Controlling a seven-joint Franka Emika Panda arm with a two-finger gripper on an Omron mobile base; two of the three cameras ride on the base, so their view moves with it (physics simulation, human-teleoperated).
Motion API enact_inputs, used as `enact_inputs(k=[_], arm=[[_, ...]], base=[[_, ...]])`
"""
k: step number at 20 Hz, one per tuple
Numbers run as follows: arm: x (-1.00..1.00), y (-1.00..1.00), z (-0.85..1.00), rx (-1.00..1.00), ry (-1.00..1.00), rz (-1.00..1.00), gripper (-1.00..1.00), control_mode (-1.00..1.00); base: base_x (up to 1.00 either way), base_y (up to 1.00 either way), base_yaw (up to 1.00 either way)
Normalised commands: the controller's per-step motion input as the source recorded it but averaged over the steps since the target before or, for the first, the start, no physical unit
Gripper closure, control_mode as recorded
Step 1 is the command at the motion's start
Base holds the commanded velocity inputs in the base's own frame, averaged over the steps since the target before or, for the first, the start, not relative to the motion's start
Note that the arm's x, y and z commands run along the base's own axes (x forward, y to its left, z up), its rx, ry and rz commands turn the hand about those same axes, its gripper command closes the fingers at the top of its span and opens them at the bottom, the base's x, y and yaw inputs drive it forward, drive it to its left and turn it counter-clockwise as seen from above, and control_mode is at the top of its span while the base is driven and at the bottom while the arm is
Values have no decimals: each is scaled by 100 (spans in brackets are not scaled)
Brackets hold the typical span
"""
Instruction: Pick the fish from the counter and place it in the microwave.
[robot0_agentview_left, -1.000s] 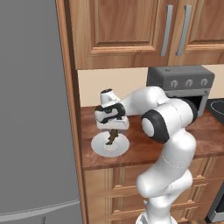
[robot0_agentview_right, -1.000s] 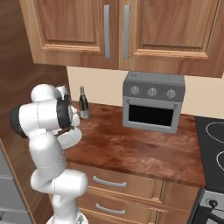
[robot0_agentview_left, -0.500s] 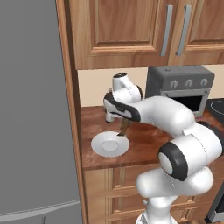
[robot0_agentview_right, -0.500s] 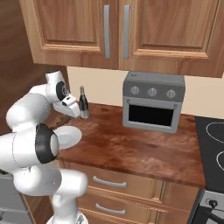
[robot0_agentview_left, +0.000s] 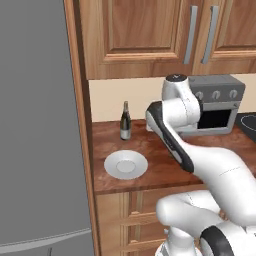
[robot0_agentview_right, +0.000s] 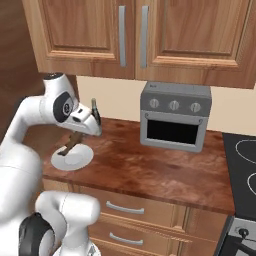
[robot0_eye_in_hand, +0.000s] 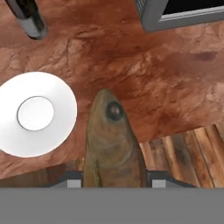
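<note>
Reddish-brown glossy wood forms the surface, running under wooden wall cabinets and above light drawers with metal handles; over its left part hangs the tool, its tips barely showing at the bottom of the hand view on either side of the fish; it is clamped on the fish, which sticks out from between the tips, head and dark eye pointing away from the hand. In the right base view the fish shows as a slim brown shape slanting down from the hand, lifted clear of the surface and overlapping in view only the far-left rim of the white plate; whether its tail end touches the plate is hard to tell from that angle. The hand view puts the plate just to the left of the fish, flat on the surface near the front edge; a dark wine bottle stands upright behind the plate, close to the back wall; further to the right sits a small grey toaster oven with three knobs and a dark window, well apart from the plate; a black stovetop lies at the far right. Left of the surface in the left base view rises a tall grey refrigerator.
</note>
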Motion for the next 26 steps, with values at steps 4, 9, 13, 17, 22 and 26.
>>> enact_inputs(k=[4,9,13,17,22,26], arm=[[-100,-40,42,12,-8,20,100,-100],[-90,-32,20,10,0,11,100,-100],[-12,-4,0,0,0,2,100,-100],[-19,0,-2,0,0,0,100,-100],[0,0,0,0,0,0,100,100],[0,0,0,0,0,0,100,100]], base=[[0,0,0],[0,0,0],[0,0,0],[0,0,0],[-100,-11,0],[-100,29,2]])
